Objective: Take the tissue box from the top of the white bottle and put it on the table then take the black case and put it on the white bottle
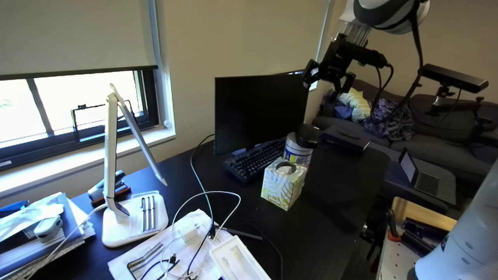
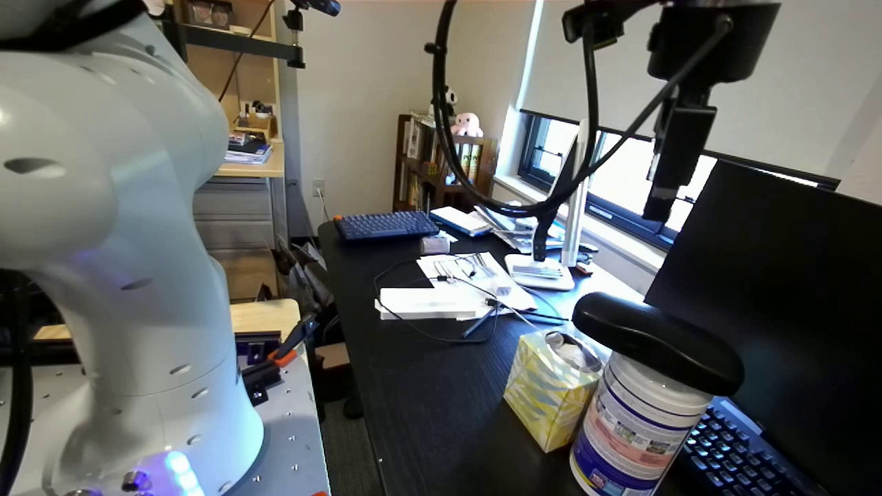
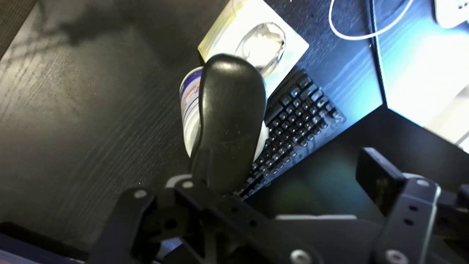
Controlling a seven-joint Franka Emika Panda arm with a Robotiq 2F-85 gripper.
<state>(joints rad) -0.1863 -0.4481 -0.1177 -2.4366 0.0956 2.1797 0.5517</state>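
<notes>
The cream tissue box (image 1: 282,184) with its greenish pattern stands on the black table (image 1: 323,221), beside the white bottle (image 1: 297,151). Lying across the bottle's top is the black case (image 2: 658,344), which overhangs the rim. From above, in the wrist view, the case (image 3: 232,110) hides most of the bottle (image 3: 190,110) and a corner of the tissue box (image 3: 240,20). My gripper (image 1: 322,88) hangs high over the table near the monitor, apart from all three things. Its fingers stand wide open in the wrist view, with nothing held between them.
A black monitor (image 1: 260,112) and keyboard (image 1: 256,159) stand right behind the bottle. Toward the window are a white desk lamp (image 1: 111,155), papers with cables (image 1: 194,233) and a white tray (image 1: 237,258). Bare tabletop shows on the bottle's side away from the monitor.
</notes>
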